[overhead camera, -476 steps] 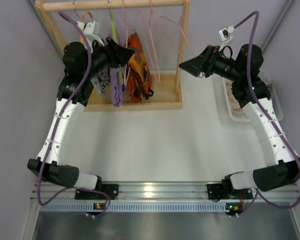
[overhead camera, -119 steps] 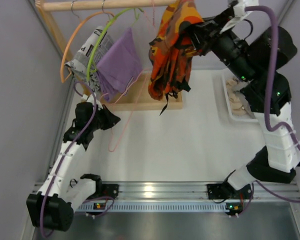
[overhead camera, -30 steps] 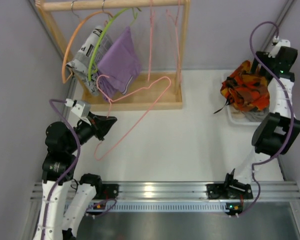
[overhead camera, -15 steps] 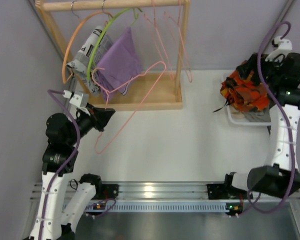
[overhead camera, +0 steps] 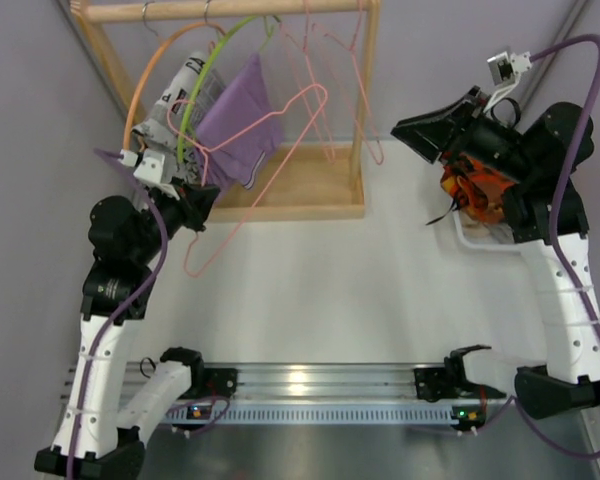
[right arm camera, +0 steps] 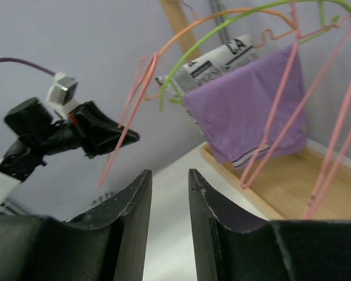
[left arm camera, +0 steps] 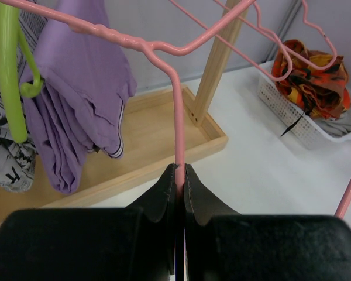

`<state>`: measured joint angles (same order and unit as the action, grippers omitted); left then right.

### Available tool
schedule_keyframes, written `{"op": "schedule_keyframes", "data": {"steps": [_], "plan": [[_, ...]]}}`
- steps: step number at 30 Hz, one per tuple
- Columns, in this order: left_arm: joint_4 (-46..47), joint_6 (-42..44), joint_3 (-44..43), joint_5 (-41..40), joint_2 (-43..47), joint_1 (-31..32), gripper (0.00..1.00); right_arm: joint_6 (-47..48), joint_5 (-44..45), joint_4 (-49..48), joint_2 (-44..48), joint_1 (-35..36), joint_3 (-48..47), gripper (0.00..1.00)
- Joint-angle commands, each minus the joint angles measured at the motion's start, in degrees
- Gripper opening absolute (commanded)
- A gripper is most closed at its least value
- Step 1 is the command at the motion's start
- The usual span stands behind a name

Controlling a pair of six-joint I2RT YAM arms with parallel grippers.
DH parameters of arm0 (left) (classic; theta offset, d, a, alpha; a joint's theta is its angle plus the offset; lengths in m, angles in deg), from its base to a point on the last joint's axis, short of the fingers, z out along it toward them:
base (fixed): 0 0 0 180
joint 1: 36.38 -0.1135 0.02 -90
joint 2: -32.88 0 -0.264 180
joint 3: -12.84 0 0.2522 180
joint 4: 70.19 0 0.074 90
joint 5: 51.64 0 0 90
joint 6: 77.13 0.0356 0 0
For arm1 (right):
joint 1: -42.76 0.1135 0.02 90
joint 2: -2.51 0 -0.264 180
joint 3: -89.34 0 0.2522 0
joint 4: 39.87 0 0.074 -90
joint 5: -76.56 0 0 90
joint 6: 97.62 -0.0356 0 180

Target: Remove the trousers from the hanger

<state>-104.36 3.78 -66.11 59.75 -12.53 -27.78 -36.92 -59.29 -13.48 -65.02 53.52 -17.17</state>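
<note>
Top view, wooden rack (overhead camera: 280, 195): stands at the far side of the table. A purple garment (overhead camera: 235, 130) on a green hanger (overhead camera: 202, 72) and a newsprint-patterned garment (overhead camera: 170, 100) hang from its rail.
Top view, left gripper (overhead camera: 188, 205): just in front of the rack's left end, clamped on the wire of a bare pink hanger (overhead camera: 258, 182). The hanger slants up across the rack's front, and the grip is probably there to stop it falling.
Top view, trousers (overhead camera: 475, 185): orange and patterned, bunched well to the right of the rack. They sit in what appears to be a white basket (overhead camera: 468, 235), largely hidden by the arm. They are off the hanger, so the task looks essentially done.
Top view, right gripper (overhead camera: 412, 130): raised between the rack's right post and the trousers, pointing toward the rack and carrying nothing.
Left wrist view, fingers (left arm camera: 164, 193): pressed together on the pink wire, with the rack's post beyond. The trousers lie in the basket to the right of the rack, well apart from this gripper.
Right wrist view, right gripper: the jaws stand a narrow gap apart with nothing between them. The camera faces the rack's hanging clothes, and the trousers are out of sight.
</note>
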Motion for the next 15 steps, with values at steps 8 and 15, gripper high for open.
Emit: {"op": "schedule_keyframes", "data": {"steps": [8, 15], "plan": [[8.1, -8.0, -4.6, -1.4, -3.1, 3.6, 0.0, -15.6, -3.0, -15.5, -4.6, 12.1, 1.1, 0.45], [9.9, -8.3, -4.5, -4.2, -3.9, 6.8, 0.0, 0.3, 7.3, -1.8, -10.6, 22.3, -5.8, 0.72]]}}
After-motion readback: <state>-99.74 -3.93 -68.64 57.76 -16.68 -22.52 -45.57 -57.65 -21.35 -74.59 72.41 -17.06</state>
